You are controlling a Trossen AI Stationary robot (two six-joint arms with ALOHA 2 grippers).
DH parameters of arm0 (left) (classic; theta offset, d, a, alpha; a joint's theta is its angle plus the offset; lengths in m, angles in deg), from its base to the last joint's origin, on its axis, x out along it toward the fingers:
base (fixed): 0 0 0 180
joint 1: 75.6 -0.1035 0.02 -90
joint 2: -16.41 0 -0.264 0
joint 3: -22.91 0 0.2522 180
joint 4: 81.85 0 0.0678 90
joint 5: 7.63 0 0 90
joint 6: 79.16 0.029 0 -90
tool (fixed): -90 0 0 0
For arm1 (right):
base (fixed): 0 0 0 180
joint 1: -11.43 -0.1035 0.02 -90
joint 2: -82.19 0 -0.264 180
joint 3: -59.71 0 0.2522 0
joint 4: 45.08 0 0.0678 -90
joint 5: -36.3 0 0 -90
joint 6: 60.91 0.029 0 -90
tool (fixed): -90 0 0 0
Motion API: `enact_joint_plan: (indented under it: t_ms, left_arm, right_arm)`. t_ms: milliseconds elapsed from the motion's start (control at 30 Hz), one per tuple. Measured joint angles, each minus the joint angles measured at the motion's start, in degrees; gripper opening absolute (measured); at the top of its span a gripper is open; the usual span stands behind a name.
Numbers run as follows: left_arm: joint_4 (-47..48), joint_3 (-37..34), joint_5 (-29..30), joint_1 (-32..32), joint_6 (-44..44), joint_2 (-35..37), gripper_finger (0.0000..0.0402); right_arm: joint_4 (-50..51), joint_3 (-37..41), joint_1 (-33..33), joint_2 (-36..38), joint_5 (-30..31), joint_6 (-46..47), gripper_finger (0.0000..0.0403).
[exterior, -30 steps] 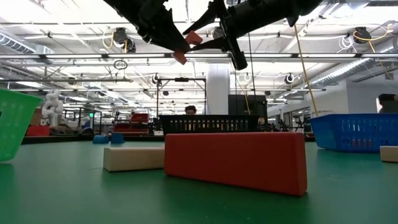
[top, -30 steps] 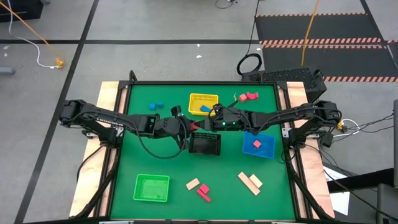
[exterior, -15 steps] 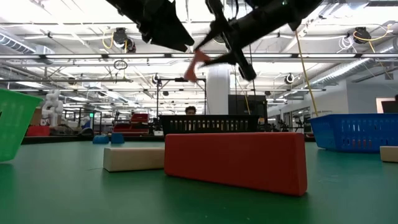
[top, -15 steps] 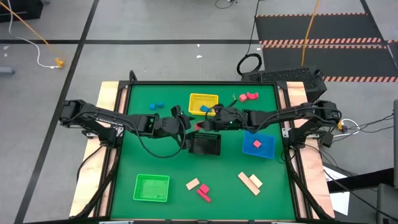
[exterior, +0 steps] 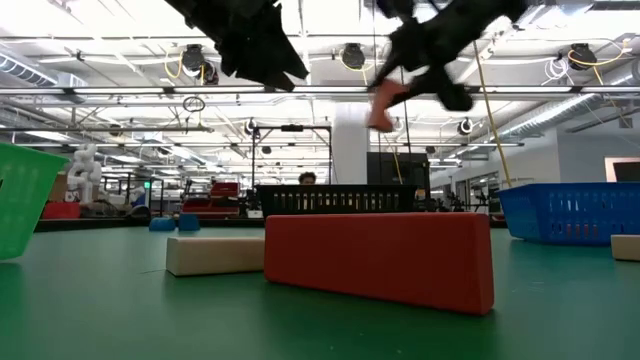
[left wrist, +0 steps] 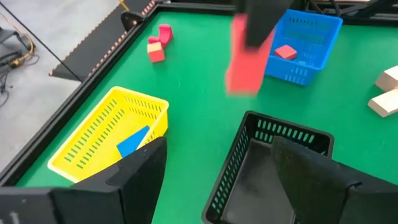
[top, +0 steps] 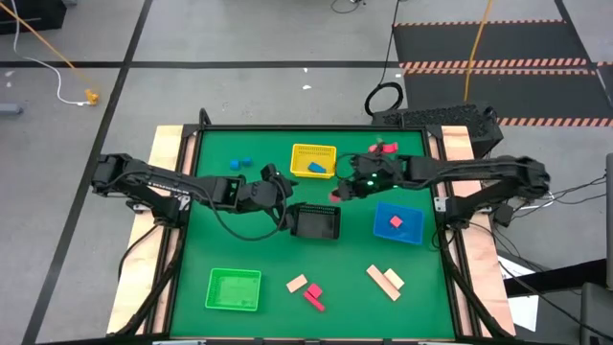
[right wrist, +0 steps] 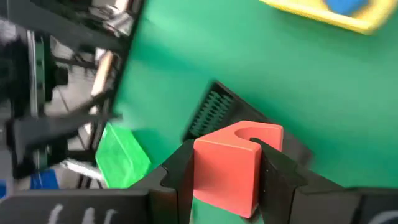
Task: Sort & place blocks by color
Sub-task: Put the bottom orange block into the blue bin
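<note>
Above the black basket [top: 316,222], the left gripper [top: 284,195] hangs with fingers spread, empty. Rightward, the right gripper [top: 341,189] pinches 1 red block [top: 335,195]; carry it level over the blue basket [top: 418,233] before releasing.

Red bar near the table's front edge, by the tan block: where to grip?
Take the red bar across its narrow width at mid-length, from straight above. It lies flat and diagonal, so turn the wrist to match; the tan block sits close by one end, so likely avoid that end.
</note>
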Motion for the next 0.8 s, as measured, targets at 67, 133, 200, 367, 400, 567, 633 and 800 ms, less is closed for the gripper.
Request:
enact_joint_plan:
  t_ms: [67,133,200,367,400,567,633,800]
  left_arm:
    - [0.3,0.0,0.0,-0.1,-0.5,0.0,0.0278]
    - [0.4,0.0,0.0,-0.2,-0.5,0.0,0.0272]
    - [0.5,0.0,0.0,-0.3,-0.5,0.0,0.0267]
    - [0.5,0.0,0.0,-0.9,-0.7,0.0,0.0254]
    - [0.5,0.0,0.0,-1.0,-0.7,0.0,0.0253]
    - [0.5,0.0,0.0,-1.6,-2.1,0.0,0.0251]
    - [0.5,0.0,0.0,-1.6,-2.1,0.0,0.0252]
    - [1.0,0.0,0.0,-1.5,-3.2,0.0,0.0253]
  right_arm:
    - [5.6,0.0,-0.6,3.3,0.0,0.7,0.0113]
    - [10.9,0.0,-1.6,6.0,-0.1,2.1,0.0113]
    - [15.9,0.0,-3.0,7.9,-0.5,4.0,0.0113]
    - [29.2,0.0,-6.0,11.0,-3.0,7.8,0.0113]
    - [32.0,0.0,-6.3,11.2,-3.0,8.2,0.0113]
    - [42.9,0.0,-7.0,11.1,-2.3,8.2,0.0113]
    - [45.0,0.0,-7.0,10.6,-1.7,8.2,0.0115]
    - [46.0,0.2,-7.0,9.4,-1.6,6.8,0.0117]
